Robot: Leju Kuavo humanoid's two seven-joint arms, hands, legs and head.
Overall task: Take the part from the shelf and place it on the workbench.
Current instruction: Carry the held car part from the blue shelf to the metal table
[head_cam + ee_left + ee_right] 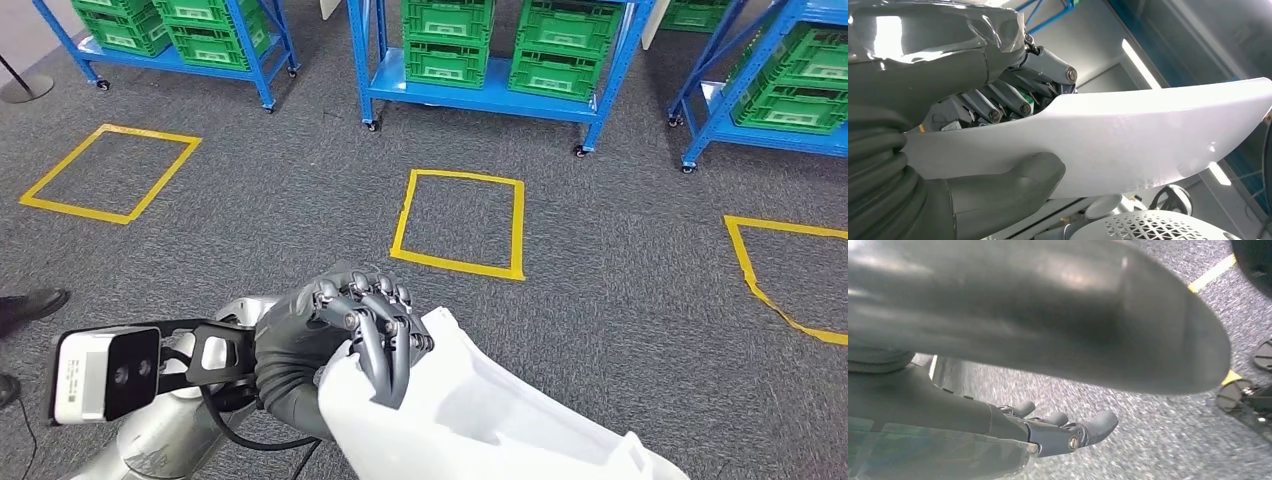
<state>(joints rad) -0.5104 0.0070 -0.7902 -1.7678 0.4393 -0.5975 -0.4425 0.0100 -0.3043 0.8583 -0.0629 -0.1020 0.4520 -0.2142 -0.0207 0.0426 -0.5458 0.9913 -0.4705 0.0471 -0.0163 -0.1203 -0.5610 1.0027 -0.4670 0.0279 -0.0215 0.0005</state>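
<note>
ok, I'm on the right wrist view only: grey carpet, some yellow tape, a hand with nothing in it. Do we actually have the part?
Observer: Yes. The left hand grips a white part; in the head view its fingers wrap over the part's upper edge.
Operator: Thumb on it too?
Observer: Yes. In the left wrist view the thumb presses the part's flat face, with the fingers on the opposite side.
Operator: What's ahead of us?
Observer: Blue shelves holding green crates, with a yellow taped square on the carpet before them. I can't see a workbench.
</note>
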